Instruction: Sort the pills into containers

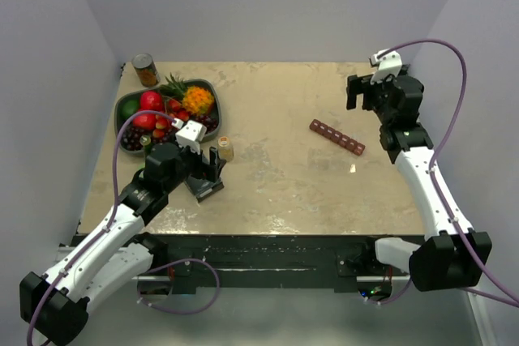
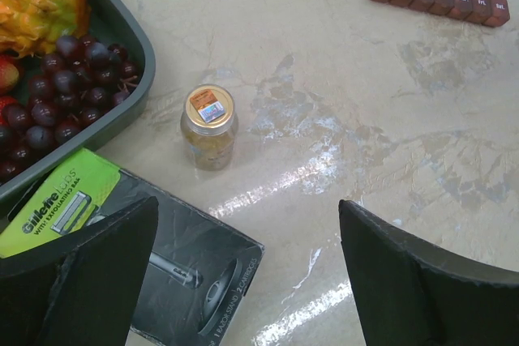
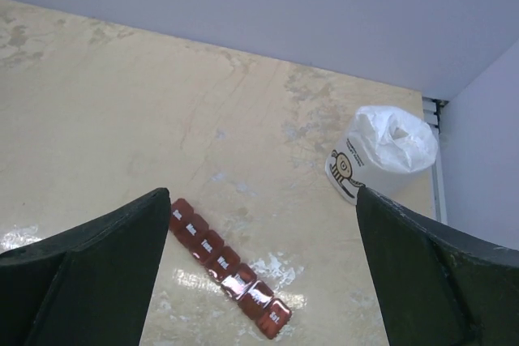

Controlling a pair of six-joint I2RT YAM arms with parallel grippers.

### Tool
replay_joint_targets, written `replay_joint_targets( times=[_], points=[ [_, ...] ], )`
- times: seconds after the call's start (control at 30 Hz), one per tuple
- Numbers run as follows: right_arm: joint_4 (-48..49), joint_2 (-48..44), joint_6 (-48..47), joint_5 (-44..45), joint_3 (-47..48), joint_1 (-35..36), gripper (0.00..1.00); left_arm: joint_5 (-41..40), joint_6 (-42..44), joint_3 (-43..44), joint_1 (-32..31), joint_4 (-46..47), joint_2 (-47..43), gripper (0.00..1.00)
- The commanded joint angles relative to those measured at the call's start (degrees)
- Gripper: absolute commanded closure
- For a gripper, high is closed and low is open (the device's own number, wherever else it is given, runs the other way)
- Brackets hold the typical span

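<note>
- Note the left gripper [image 1: 212,169] at the near left, poised above the table [image 1: 284,95]: fingers [image 2: 89,273] spread wide, nothing held between them.
- Find a black razor box [image 2: 195,265] lying under that gripper, touching the rim of the fruit bowl [image 2: 134,46]; treat both as outside the task.
- Locate the pills [image 2: 209,145] just past the box: a tan mass inside a small clear bottle [image 2: 209,129], upright, cap [image 2: 210,106] on, standing free just beside the bowl, ahead of the open left fingers but untouched.
- Locate the containers [image 1: 336,137] at mid-table to the right, well apart from the bottle: a dark red strip of day-marked compartments lying flat at a slant, all lids apparently shut. See no pills inside, though the dark plastic hides the contents.
- Note the right gripper [image 1: 357,91] raised beyond the strip at the far right: fingers [image 3: 89,281] spread wide, nothing held, strip in view below between them.
- Ignore a metal can [image 1: 146,70] at the far left and a white wrapped roll [image 3: 385,151] by the far wall.
- Rate progress as nil: nothing grasped, nothing opened, no pill moved.
- Count as outstanding: grasp the bottle, remove the cap, open the lids, portion the pills into the compartments.
</note>
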Motion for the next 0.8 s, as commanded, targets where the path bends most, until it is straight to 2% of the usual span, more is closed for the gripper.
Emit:
replay_joint_targets(
  times=[0.0, 0.13, 0.17, 0.27, 0.37, 0.47, 0.7, 0.77],
  points=[
    [1.97, 1.39, 1.45, -0.75, -0.64, -0.03, 0.01, 0.26, 1.31, 2.21, 0.3, 1.69, -0.7, 0.04],
    [-6.36, 5.78, -13.56, -10.5, 0.49, -0.03, 0.01, -0.27, 1.58, 1.51, 0.3, 1.87, -0.96, 0.03],
    [-10.38, 7.54, -18.03, -15.31, 1.02, 0.06, 0.01, -0.18, 1.67, 1.33, 0.3, 2.04, -0.96, 0.03],
    [-16.46, 13.96, -21.48, -19.48, 3.74, 0.06, 0.02, -0.27, 1.67, 0.72, 0.3, 2.13, -0.79, 0.03],
    [-17.01, 20.18, -22.37, -18.09, 4.97, 0.06, 0.02, -0.53, 2.1, 0.54, 0.3, 2.22, -0.96, 0.03],
    [-17.8, 27.13, -23.52, -12.73, 7.08, -0.03, 0.02, -0.62, 2.28, 0.37, 0.3, 2.13, -0.96, 0.03],
    [-17.89, 35.58, -24.14, -8.07, 9.46, -0.03, 0.04, -0.53, 2.63, 0.19, 0.3, 2.22, -0.88, 0.04],
    [-18.95, 37.08, -24.75, -7.71, 9.9, -0.12, 0.09, -0.27, 2.72, 0.28, 0.3, 2.22, -0.7, 0.03]
  ],
)
